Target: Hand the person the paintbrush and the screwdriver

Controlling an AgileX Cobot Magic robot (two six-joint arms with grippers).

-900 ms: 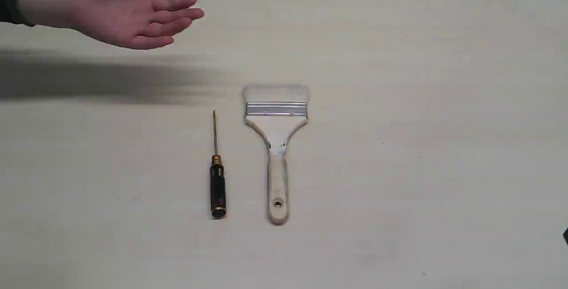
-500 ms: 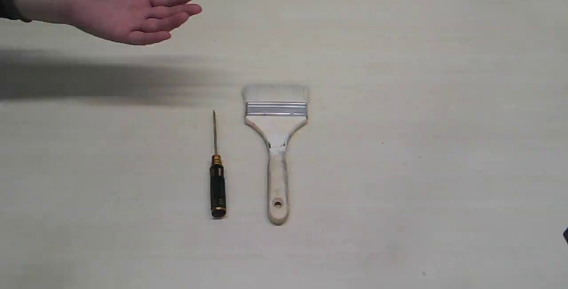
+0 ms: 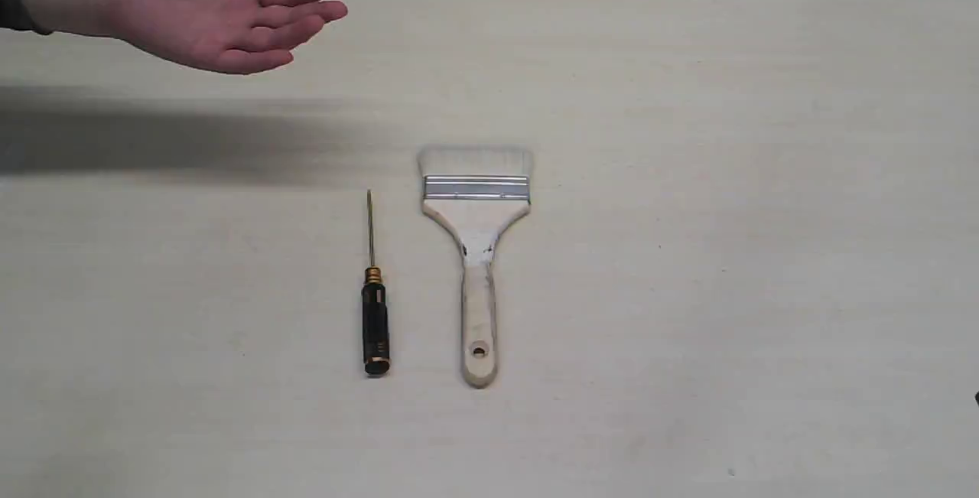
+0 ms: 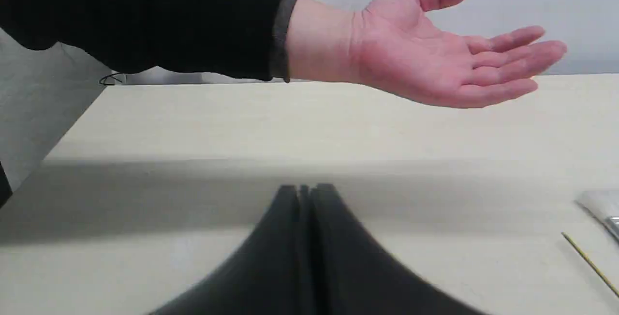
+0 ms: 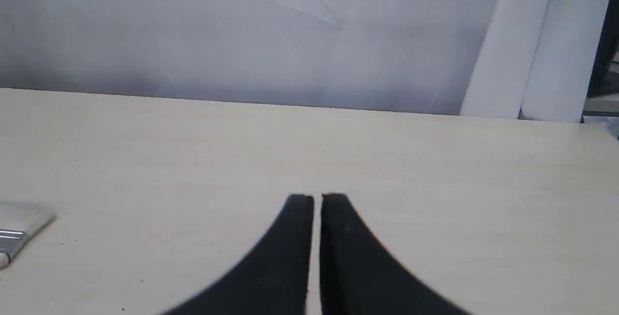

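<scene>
Nothing is picked up yet: screwdriver (image 3: 375, 322) and paintbrush (image 3: 476, 253) lie side by side on the counter (image 3: 726, 177), the person's open hand (image 3: 206, 16) waits well apart, and the left gripper (image 4: 304, 189) and right gripper (image 5: 316, 198), both clenched empty, must open and reach.

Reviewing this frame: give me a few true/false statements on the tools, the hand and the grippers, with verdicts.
1. In the exterior view the screwdriver lies left of the paintbrush, not touching it. True.
2. The person's hand holds the paintbrush. False: the palm is open and empty; the brush lies on the table.
3. The left gripper is shut and empty. True.
4. The right gripper clamps the screwdriver. False: it is shut on nothing.
</scene>
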